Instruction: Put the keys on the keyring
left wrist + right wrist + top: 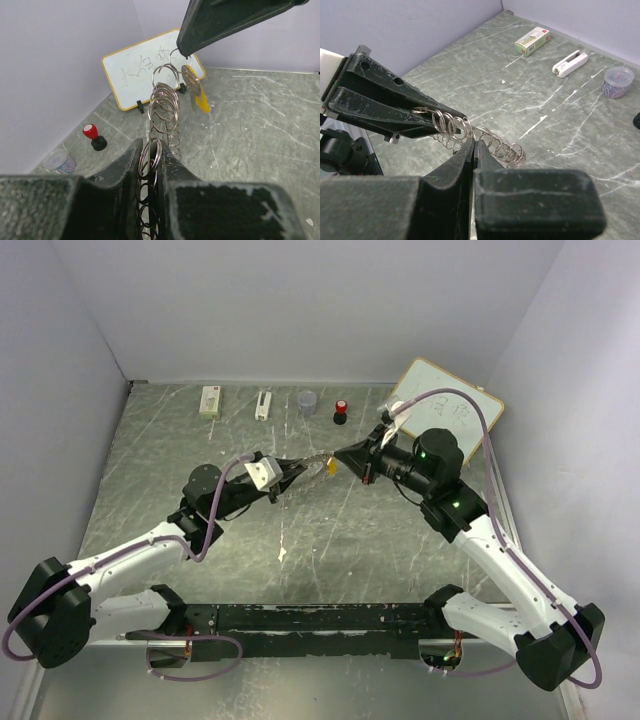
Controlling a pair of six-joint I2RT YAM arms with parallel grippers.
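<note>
Hanging in the air between the two arms, above the middle of the table (400, 560), the keyring (164, 107) is stretched out as a string of thin silvery wire loops, overlapped like a loose spring. Its near end is clamped in the left gripper (152, 150), whose black fingers are pressed onto one loop. Its far end is pinched at the tip of the right gripper (342, 456), whose jaws are seen drawn together to a narrow slit in the right wrist view. The yellow key (197, 95) is seen dangling from a loop just under that tip, clear of the table.

The task is judged to be partly done. One key appears to be carried by the ring already, though it cannot be told whether it is fully threaded round the wire. The green key is not found in any view, so nothing can be said of it.

The loops are made of bright, hard, round wire and are expected to slip and rattle against one another. The key is flat, with a dull metal blade and a yellow head that is probably plastic. The fingers are matt black and scuffed. The table is covered with a grey-green sheet veined in white. A whiteboard (135, 70) and a red-topped knob (93, 136) are set well apart from the work.
</note>
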